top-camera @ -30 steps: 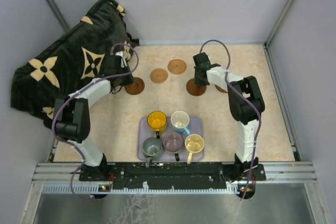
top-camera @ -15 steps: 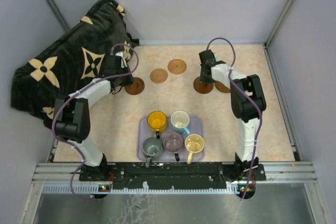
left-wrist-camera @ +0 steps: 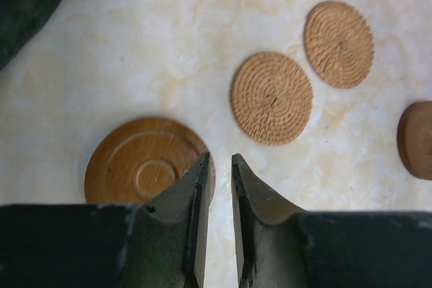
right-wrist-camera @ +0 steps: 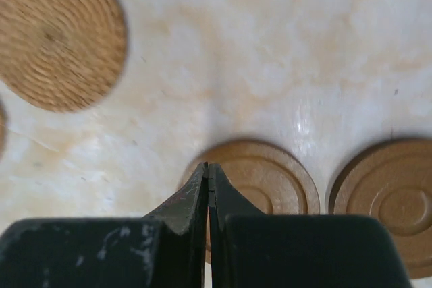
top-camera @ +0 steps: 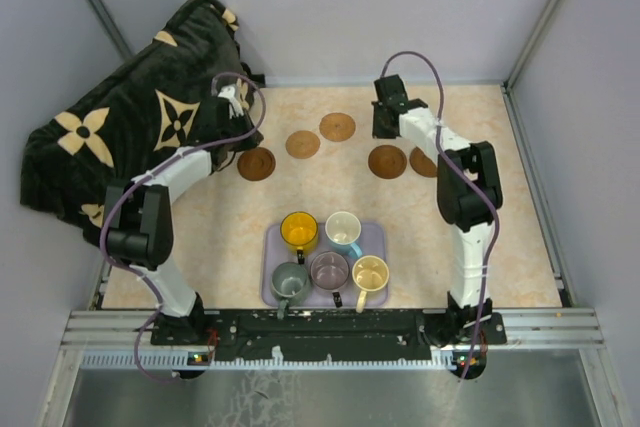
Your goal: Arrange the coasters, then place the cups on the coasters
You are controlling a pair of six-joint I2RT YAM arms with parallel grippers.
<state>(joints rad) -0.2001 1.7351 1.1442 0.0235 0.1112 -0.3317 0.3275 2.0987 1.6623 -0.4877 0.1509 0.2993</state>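
Cups sit on the tray nearest the bases; coasters lie scattered farther up the table. Arranging seems in hand: left fingers slightly parted, empty; right fingers clenched, empty. Next, likely nudging coasters into line.

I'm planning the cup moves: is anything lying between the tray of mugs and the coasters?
Nothing visible: only bare beige table lies between the lavender rectangular tray holding small handled mugs and the round brown wooden coasters.

Right gripper pinched closed, tips over dark coaster — second dark coaster just beside; tan coaster upper left.
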